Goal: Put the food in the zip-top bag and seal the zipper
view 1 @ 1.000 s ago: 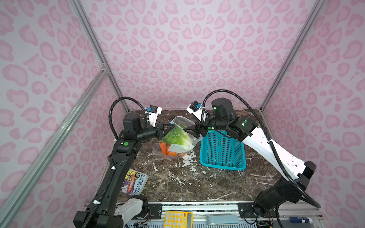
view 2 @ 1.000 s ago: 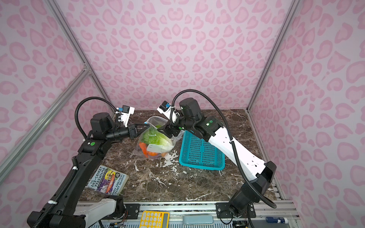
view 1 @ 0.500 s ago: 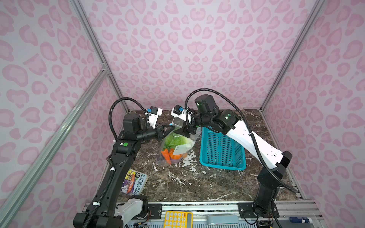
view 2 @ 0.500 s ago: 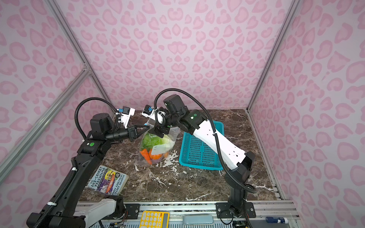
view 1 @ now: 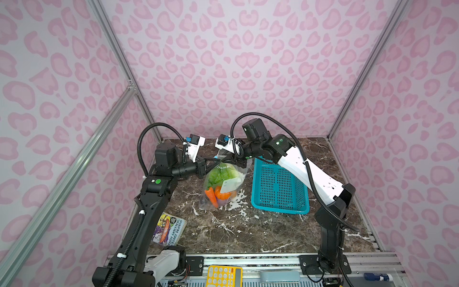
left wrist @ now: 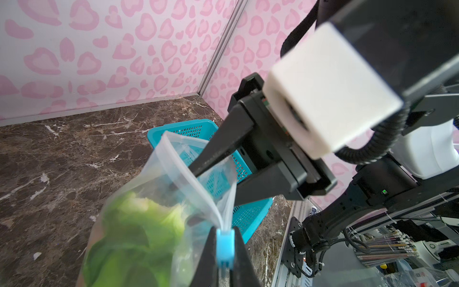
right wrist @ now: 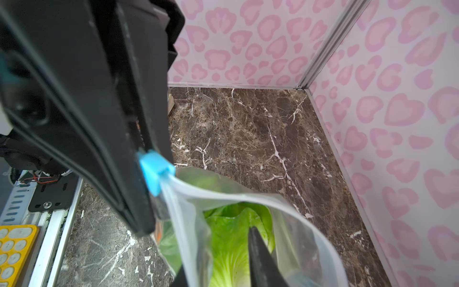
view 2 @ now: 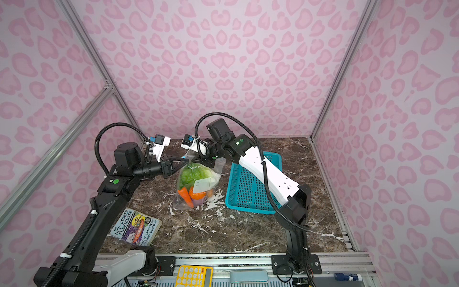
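Observation:
The clear zip-top bag (view 1: 232, 174) hangs over the marble table with the food inside: a green cabbage (view 1: 218, 175), a carrot (view 1: 211, 196) and an orange piece (view 1: 223, 195). My left gripper (left wrist: 224, 232) is shut on the zipper's blue slider tab (left wrist: 224, 248), at the end of the mouth. The mouth gapes open in the right wrist view. My right gripper (right wrist: 218, 261) is at the mouth close to the slider (right wrist: 155, 169). One finger (right wrist: 260, 258) is inside above the cabbage (right wrist: 231, 238) and the other is outside. They stand apart, with the bag's wall between them.
A teal perforated basket (view 1: 279, 186) lies right of the bag, under the right arm. A paperback book (view 1: 169, 231) lies at the front left beside the left arm. A yellow calculator (view 1: 223, 275) sits on the front rail. Pink walls close in three sides.
My right gripper has swung left along the bag's mouth, from its right end to just beside the left gripper. The bag now hangs narrower and more upright. The left gripper has held still.

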Robot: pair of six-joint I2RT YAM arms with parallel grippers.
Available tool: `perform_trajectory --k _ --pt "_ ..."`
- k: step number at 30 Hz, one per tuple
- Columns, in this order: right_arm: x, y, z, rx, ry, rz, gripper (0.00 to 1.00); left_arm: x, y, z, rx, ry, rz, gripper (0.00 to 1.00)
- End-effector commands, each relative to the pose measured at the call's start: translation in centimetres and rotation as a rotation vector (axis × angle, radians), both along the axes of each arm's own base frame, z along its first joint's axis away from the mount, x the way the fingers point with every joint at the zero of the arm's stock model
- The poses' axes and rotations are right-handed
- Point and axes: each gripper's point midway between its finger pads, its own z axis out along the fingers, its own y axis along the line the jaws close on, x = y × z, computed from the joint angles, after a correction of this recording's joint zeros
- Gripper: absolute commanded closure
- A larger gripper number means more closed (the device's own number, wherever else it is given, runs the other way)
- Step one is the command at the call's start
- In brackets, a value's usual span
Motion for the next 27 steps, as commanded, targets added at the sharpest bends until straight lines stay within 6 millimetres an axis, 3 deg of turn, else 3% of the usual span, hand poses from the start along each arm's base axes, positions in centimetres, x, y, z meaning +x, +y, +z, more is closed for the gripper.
perform_trajectory --k 1,3,6,9,15,27 --pt "-0.3 0.0 -0.8 -0.003 0.050 -0.003 1.00 -0.1 -0.1 0.4 -0.001 -0.026 -0.014 0.95" --pt "-0.3 -0.1 -1.1 -0.007 0.069 -0.025 1.00 0.3 0.2 0.4 0.007 -0.028 0.021 0.81" --pt "-0.1 -0.4 -1.3 0.002 0.092 -0.070 1.00 0.9 1.0 0.7 0.013 -0.036 0.077 0.44" --pt "0.1 -0.6 -0.9 0.051 0.124 -0.120 1.00 1.5 1.9 1.1 0.004 -0.048 0.136 0.32" --pt "0.3 -0.9 0.6 0.188 0.179 -0.219 1.00 2.1 2.6 1.3 -0.028 -0.050 0.167 0.31" --pt "1.1 -0.9 1.4 0.244 0.241 -0.308 1.00 0.3 -0.1 0.6 -0.039 -0.084 0.004 0.38"
